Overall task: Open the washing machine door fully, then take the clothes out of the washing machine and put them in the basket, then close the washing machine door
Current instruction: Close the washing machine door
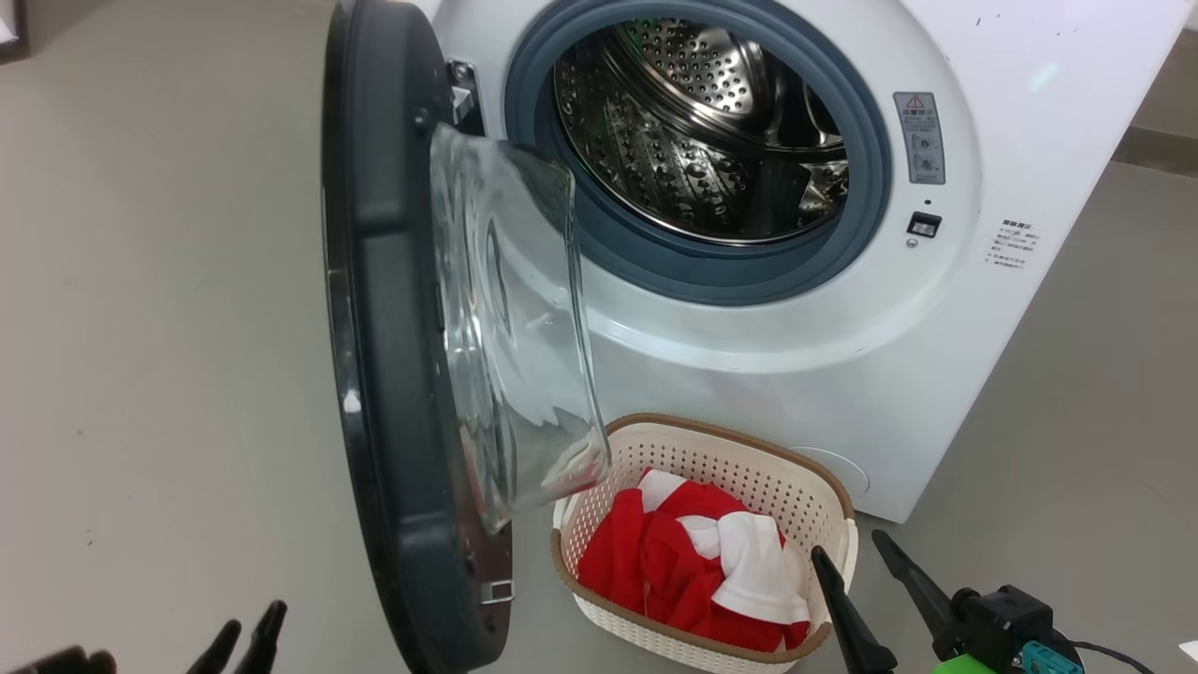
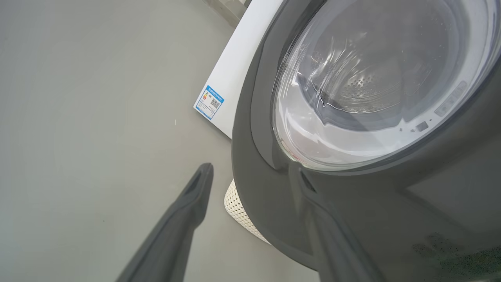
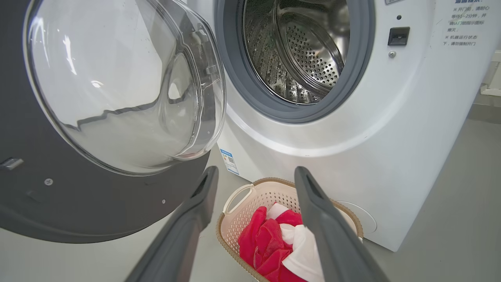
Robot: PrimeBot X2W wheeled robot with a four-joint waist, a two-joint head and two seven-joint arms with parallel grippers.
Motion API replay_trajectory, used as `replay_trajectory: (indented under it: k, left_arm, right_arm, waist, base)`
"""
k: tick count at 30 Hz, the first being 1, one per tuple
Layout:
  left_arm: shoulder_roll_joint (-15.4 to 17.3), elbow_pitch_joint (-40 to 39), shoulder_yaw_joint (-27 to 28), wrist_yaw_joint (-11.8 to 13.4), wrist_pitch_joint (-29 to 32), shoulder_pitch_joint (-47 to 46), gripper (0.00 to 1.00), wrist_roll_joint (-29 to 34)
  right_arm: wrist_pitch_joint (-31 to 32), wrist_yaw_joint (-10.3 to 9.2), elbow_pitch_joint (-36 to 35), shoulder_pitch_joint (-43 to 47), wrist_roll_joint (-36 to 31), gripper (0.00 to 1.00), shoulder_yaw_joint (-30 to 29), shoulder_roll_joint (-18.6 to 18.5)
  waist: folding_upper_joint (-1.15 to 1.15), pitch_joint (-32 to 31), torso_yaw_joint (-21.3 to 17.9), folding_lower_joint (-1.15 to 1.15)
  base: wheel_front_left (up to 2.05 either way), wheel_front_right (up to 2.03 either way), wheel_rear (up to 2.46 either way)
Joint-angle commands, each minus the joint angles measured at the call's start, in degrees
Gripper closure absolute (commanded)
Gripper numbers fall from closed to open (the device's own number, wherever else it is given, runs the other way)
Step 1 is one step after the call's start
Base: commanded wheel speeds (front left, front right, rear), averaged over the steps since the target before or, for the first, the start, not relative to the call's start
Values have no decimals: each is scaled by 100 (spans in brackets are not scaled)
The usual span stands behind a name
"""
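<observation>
Both pairs of jaws stand apart and empty. The left gripper (image 1: 245,641) hangs low at the near left, on the outer side of the washing machine door (image 1: 393,281). In its wrist view one finger overlaps the dark rim, though I cannot tell whether it touches. The right gripper (image 1: 850,552) hovers just beside the near right corner of the basket (image 1: 702,423), which sits on the floor (image 1: 140,328) close against the front of the washing machine (image 1: 842,374). The clothes (image 1: 674,562) — red with white panels — lie bundled inside the basket. The door stands swung wide on its hinge, its glass bowl hanging over the basket's left edge. Farther back the drum (image 1: 693,131) looks bare, so unloading seems done and closing the door is the step in hand.

To do it well, I judge the left gripper should press flat on the outer rim near the free edge, far from the hinge, and follow the arc steadily. The right gripper should draw clear of the sweep first. The bowl must pass above the basket — watch that gap. A firm last push should seat the door in the latch slot (image 1: 925,225).
</observation>
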Motion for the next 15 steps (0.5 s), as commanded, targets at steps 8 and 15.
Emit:
replay_trajectory:
  k: [8, 15]
  left_arm:
    - [-192, 587, 455, -32, -548, -235, 0, 1295]
    - [-990, 254, 1803, 65, -553, 135, 0, 3359]
  right_arm:
    - [-36, 35, -192, -166, 39, 0, 67, -81]
    - [-36, 35, -260, -132, 42, 0, -19, -83]
  waist:
    - [0, 20, -52, 0]
    - [0, -23, -84, 0]
  base:
    - [0, 0, 0]
    - [0, 0, 0]
